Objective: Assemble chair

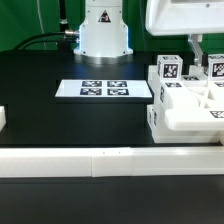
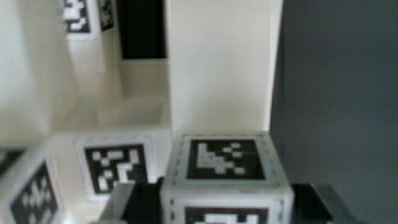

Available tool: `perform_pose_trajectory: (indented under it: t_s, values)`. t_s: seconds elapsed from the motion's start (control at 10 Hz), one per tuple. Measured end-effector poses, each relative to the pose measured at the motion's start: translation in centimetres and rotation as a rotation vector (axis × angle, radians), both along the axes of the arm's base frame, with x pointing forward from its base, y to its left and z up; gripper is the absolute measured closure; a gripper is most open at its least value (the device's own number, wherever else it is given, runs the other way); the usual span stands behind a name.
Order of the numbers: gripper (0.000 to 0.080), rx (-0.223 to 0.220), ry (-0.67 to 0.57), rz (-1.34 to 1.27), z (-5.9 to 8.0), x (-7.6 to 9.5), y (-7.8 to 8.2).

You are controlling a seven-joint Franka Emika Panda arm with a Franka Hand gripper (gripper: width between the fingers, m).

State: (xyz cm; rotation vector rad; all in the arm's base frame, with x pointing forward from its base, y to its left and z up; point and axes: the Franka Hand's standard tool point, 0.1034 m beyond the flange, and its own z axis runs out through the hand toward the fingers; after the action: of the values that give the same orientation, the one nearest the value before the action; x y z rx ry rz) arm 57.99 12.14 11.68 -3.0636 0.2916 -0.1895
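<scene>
Gripping a tagged chair post (image 2: 228, 180) — gripper (image 2: 224, 205) fingers on both sides; b/w tags, no readable text.

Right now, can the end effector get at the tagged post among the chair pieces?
Likely yes: the wrist view shows the tagged post between the fingers of the end effector, nothing in between. Grip unclear.

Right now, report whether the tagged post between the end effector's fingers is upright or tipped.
Upright: in the wrist view the post shows its tagged top face squarely between the fingers of the end effector; its base is hidden.
</scene>
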Motion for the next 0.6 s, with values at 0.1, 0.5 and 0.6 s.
perform_pose_trajectory:
  t_s: [0.1, 0.5, 0.6]
  values:
    - [0.0515, 0.013, -0.006, -0.098, 0.0, 0.05, 0.07]
    - [0.0515, 0.1, 0.004, -0.56, -0.12, 0.07, 0.21]
    - [0.0515, 0.114, 0.02, -0.669, -0.17, 0.0, 0.38]
